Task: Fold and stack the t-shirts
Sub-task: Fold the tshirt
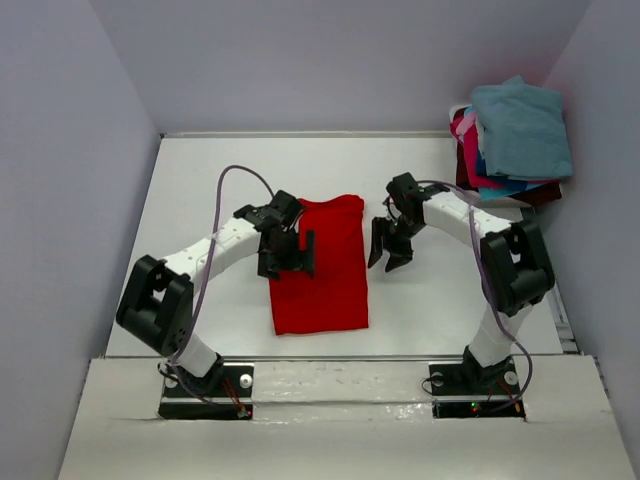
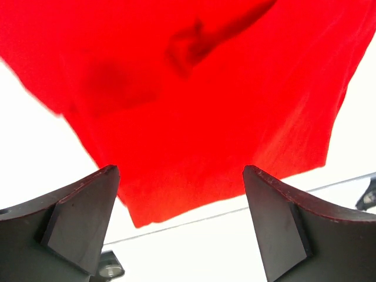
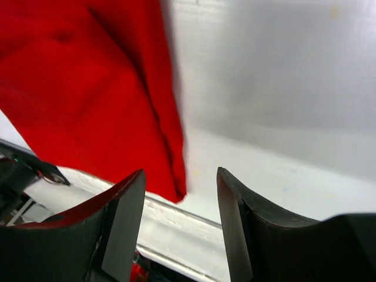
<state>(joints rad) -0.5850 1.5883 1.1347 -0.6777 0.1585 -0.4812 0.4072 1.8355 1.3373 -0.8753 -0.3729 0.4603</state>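
A bright red t-shirt (image 1: 325, 270) lies flat on the white table, folded into a tall rectangle. It fills the upper part of the left wrist view (image 2: 194, 100) and the left of the right wrist view (image 3: 88, 94). My left gripper (image 1: 288, 254) is open and empty, hovering over the shirt's left edge. My right gripper (image 1: 389, 250) is open and empty, just right of the shirt. A pile of other t-shirts (image 1: 512, 140), teal-blue on top with pink, blue and dark maroon beneath, sits at the far right corner.
Grey walls enclose the table (image 1: 200, 190) on the left, back and right. A raised white ledge (image 1: 330, 375) runs along the near edge by the arm bases.
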